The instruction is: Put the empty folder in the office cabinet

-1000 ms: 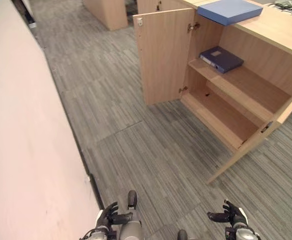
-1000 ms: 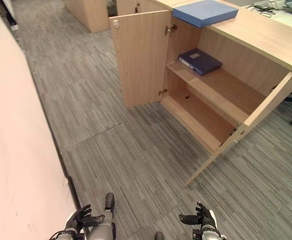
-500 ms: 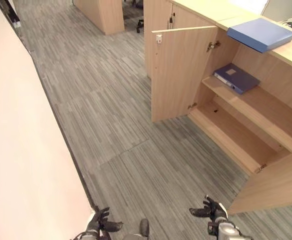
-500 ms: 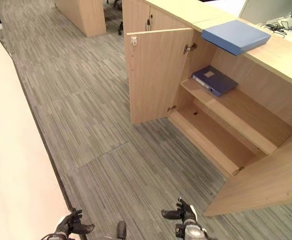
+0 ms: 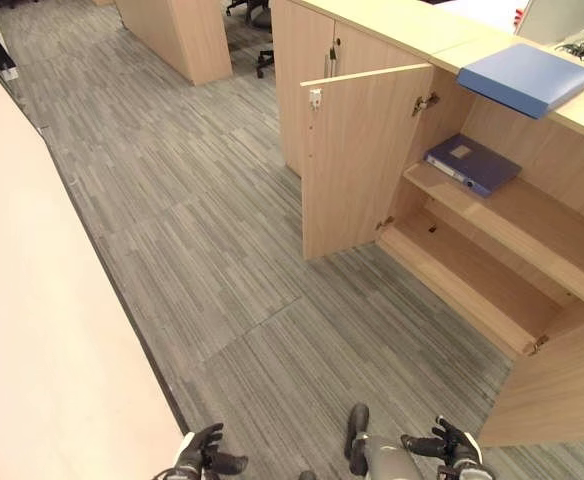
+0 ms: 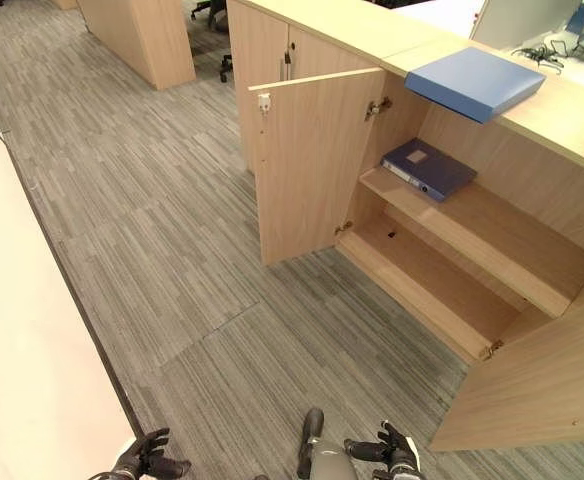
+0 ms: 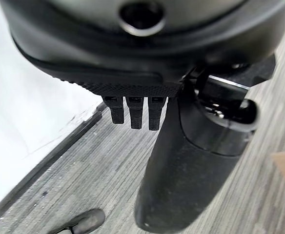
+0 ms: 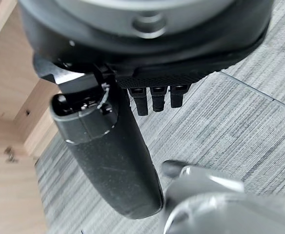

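Overhead, the grey striped carpet floor spreads to a pale wall on the left. Next, the office cabinet stands open, its right door cut off at the edge. Since a second ago the whole view has swung, bringing the closed cabinet section behind into sight. One dark blue folder lies on the upper shelf; a lighter blue folder rests on the top. Left hand and right hand hang low, relaxed and holding nothing.

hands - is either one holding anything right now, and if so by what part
Nothing is held. The left hand and the right hand hang low over the floor with relaxed fingers. One blue folder lies on the cabinet shelf, another on top.
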Motion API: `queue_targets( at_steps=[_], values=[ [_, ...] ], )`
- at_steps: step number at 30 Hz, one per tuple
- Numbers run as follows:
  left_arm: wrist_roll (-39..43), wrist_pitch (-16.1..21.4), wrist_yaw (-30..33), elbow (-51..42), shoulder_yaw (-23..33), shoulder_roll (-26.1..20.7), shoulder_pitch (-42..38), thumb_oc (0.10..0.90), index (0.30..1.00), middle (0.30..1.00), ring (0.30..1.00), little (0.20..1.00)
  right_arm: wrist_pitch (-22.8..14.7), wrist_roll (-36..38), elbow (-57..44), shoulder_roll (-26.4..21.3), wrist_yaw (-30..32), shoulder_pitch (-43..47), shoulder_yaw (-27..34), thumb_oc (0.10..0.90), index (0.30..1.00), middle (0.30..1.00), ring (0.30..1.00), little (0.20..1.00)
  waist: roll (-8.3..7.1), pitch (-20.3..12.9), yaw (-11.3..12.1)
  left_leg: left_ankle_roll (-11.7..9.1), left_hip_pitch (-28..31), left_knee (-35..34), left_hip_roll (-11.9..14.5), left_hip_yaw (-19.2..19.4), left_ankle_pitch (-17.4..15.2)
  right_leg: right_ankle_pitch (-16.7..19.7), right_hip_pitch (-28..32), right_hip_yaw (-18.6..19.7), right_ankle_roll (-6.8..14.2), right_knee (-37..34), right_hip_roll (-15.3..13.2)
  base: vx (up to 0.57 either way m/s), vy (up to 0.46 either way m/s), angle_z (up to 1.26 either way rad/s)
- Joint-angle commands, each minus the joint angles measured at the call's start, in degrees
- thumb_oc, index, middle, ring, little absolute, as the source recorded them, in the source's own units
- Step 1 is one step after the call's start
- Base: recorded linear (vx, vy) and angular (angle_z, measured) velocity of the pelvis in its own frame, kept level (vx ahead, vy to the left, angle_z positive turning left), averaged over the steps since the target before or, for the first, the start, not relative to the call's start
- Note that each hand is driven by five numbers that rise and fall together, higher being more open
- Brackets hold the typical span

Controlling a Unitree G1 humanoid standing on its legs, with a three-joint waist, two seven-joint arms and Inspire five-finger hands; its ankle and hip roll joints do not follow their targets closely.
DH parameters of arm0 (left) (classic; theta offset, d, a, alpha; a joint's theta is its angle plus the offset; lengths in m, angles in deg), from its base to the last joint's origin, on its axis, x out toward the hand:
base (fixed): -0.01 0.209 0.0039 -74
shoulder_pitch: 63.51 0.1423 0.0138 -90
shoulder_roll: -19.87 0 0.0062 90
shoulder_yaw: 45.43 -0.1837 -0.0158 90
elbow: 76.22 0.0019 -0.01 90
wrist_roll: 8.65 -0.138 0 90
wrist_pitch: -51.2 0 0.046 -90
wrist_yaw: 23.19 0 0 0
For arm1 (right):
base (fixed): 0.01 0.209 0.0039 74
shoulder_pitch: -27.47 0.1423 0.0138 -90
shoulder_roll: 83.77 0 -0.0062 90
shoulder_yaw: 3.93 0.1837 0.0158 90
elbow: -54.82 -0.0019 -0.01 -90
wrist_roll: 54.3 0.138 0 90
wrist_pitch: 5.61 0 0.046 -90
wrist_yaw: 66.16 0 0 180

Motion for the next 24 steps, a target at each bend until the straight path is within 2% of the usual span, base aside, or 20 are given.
queue_targets(
  at_steps=[1,4,7,8,9,10,11,13,14,15,16,17,19,20,21,22,23,24],
  values=[
    [-1.2,2.1,0.0,-1.4,0.8,-1.9,-0.5,0.800,0.900,0.900,0.900,0.900,-2.2,0.8,-0.7,-3.5,0.6,2.5,1.1,0.800,0.900,0.900,0.900,0.900,1.77,1.0,0.4,-4.8,0.9,-0.5,3.6,-3.1,-2.5,4.4,5.2,1.9,2.5,-5.9,-0.2,0.14,-0.055,0.15],
    [-1.2,2.1,-0.1,-0.1,2.1,-1.9,0.6,0.800,0.900,0.900,0.900,0.900,-1.7,0.5,0.2,-3.8,0.5,2.4,2.1,0.800,0.900,0.900,0.900,0.900,2.62,0.6,0.0,-5.1,2.4,-0.4,3.8,-2.9,-3.5,6.1,4.6,4.7,3.4,-7.3,-3.2,0.20,-0.075,0.03],
    [-1.9,2.1,-0.4,1.1,2.6,-1.4,1.7,0.800,0.900,0.900,0.900,0.900,-1.2,-0.6,1.3,-4.2,0.3,1.7,2.6,0.800,0.900,0.900,0.900,0.900,2.99,-0.4,0.7,-5.5,4.9,-0.5,3.4,-1.9,-5.6,7.0,7.8,2.5,3.8,-9.6,-5.1,0.27,-0.087,-0.11],
    [-2.2,2.0,-0.5,1.3,2.6,-1.2,2.0,0.800,0.900,0.900,0.900,0.900,-1.0,-0.8,1.8,-4.3,0.3,1.6,2.7,0.800,0.900,0.900,0.900,0.900,3.28,-1.2,1.0,-5.6,5.7,-0.5,3.6,-1.8,-6.7,6.8,8.7,1.7,4.3,-9.8,-5.0,0.18,-0.052,-0.20],
    [-2.2,2.0,-0.5,1.3,2.5,-1.2,2.1,0.800,0.900,0.900,0.900,0.900,-1.0,-0.8,1.7,-4.4,0.3,1.5,2.7,0.800,0.900,0.900,0.900,0.900,3.00,-1.1,1.0,-5.6,5.5,-0.5,3.2,-1.6,-6.2,7.5,8.4,1.3,3.9,-9.7,-5.5,0.27,-0.142,-0.13],
    [-2.7,1.8,-0.9,1.7,2.4,-0.8,2.6,0.800,0.900,0.900,0.900,0.900,-0.9,-1.3,2.6,-4.8,0.5,1.5,2.8,0.800,0.900,0.900,0.900,0.900,3.26,-2.0,1.4,-6.1,6.6,-0.5,3.9,-1.1,-7.6,7.5,9.1,-0.8,4.4,-9.7,-5.5,0.16,-0.110,-0.21],
    [-2.8,1.8,-0.9,1.7,2.3,-0.8,2.6,0.800,0.900,0.900,0.900,0.900,-0.9,-1.3,2.7,-4.8,0.5,1.4,2.8,0.800,0.900,0.900,0.900,0.900,3.52,-2.0,1.4,-6.2,6.7,-0.5,4.2,-1.1,-7.8,7.4,9.2,-0.9,4.5,-9.7,-5.3,0.28,-0.240,-0.17],
    [-2.9,1.7,-1.1,1.8,1.7,-0.4,3.2,0.800,0.900,0.900,0.900,0.900,-1.0,-0.6,2.9,-5.4,0.5,2.1,3.1,0.800,0.900,0.900,0.900,0.900,3.99,-2.0,0.8,-7.1,7.0,-0.5,5.9,0.1,-7.2,7.6,8.8,-3.8,3.5,-7.5,-5.4,0.24,-0.283,-0.11],
    [-3.1,1.6,-1.2,2.2,1.5,-0.5,3.0,0.800,0.900,0.900,0.900,0.900,-1.4,-0.1,2.4,-5.7,0.3,2.0,3.0,0.800,0.900,0.900,0.900,0.900,5.14,-2.1,0.2,-8.2,7.9,-0.5,8.3,0.7,-7.9,5.7,8.8,-3.8,3.5,-6.0,-3.7,0.24,-0.234,-0.04],
    [-3.1,1.6,-1.2,2.2,1.5,-0.5,3.0,0.800,0.900,0.900,0.900,0.900,-1.4,-0.1,2.4,-5.8,0.3,2.0,3.0,0.800,0.900,0.900,0.900,0.900,5.17,-2.1,0.2,-8.3,7.9,-0.5,8.3,0.7,-7.9,5.7,8.8,-3.8,3.5,-5.9,-3.7,0.31,-0.317,0.00],
    [-3.0,1.7,-1.4,2.0,0.9,-0.5,2.4,0.800,0.900,0.900,0.900,0.900,-1.7,-0.1,1.7,-6.3,0.1,1.9,2.7,0.800,0.900,0.900,0.900,0.900,5.75,-2.3,-0.8,-10.5,7.6,1.6,10.7,2.5,-6.0,4.2,9.0,-5.0,2.4,-5.1,-2.9,0.13,-0.163,0.04],
    [-3.0,1.7,-1.4,2.1,0.9,-0.5,2.4,0.800,0.900,0.900,0.900,0.900,-1.7,-0.1,1.7,-6.3,0.1,1.9,2.7,0.800,0.900,0.900,0.900,0.900,5.79,-2.3,-0.8,-10.5,7.5,1.6,10.8,2.5,-6.0,4.1,9.0,-5.1,2.3,-5.1,-2.8,0.21,-0.253,-0.07],
    [-2.6,1.9,-1.8,1.4,0.3,-0.6,1.8,0.800,0.900,0.900,0.900,0.900,-1.8,-0.2,1.1,-7.0,0.0,2.0,2.2,0.800,0.900,0.900,0.900,0.900,6.19,-2.6,-1.5,-12.5,6.9,4.8,12.7,4.1,-3.5,2.8,10.2,-5.9,1.2,-5.5,-1.6,0.16,-0.200,-0.20],
    [-2.6,1.9,-1.8,1.4,0.3,-0.6,1.8,0.800,0.900,0.900,0.900,0.900,-1.8,-0.2,1.1,-7.0,0.0,2.0,2.2,0.800,0.900,0.900,0.900,0.900,6.23,-2.6,-1.5,-12.6,6.9,4.9,12.8,4.1,-3.6,2.7,10.2,-5.9,1.1,-5.5,-1.5,0.28,-0.317,-0.21],
    [-1.9,2.2,-1.9,0.7,-0.3,-0.7,0.9,0.800,0.900,0.900,0.900,0.900,-2.1,-0.4,0.7,-7.6,0.0,2.8,1.3,0.800,0.900,0.900,0.900,0.900,6.52,-2.9,-2.0,-14.5,6.3,9.0,14.5,5.5,0.1,1.3,11.8,-6.2,-0.3,-6.4,0.4,0.29,-0.284,-0.25],
    [-1.5,2.3,-2.0,0.3,-0.4,-0.7,0.6,0.800,0.900,0.900,0.900,0.900,-2.1,-0.3,0.6,-7.6,0.0,3.1,1.1,0.800,0.900,0.900,0.900,0.900,6.71,-2.8,-2.0,-15.1,5.6,11.5,15.2,5.9,1.6,0.4,13.0,-5.8,-1.1,-7.1,1.3,0.46,-0.443,-0.54],
    [-0.5,2.4,-2.0,-0.5,-0.5,-0.8,0.4,0.800,0.900,0.900,0.900,0.900,-2.2,-0.4,0.2,-7.8,-0.2,3.4,0.3,0.800,0.900,0.900,0.900,0.900,6.73,-2.6,-2.0,-16.3,3.4,18.6,16.1,6.2,6.0,-1.0,15.3,-4.9,-2.7,-8.5,2.7,0.26,-0.239,-0.79],
    [-0.5,2.4,-2.0,-0.5,-0.5,-0.8,0.4,0.800,0.900,0.900,0.900,0.900,-2.2,-0.4,0.2,-7.8,-0.2,3.4,0.3,0.800,0.900,0.900,0.900,0.900,6.75,-2.6,-2.1,-16.3,3.3,18.8,16.2,6.1,5.9,-1.1,15.3,-5.0,-2.8,-8.5,2.8,0.33,-0.344,-1.17]
  ],
)
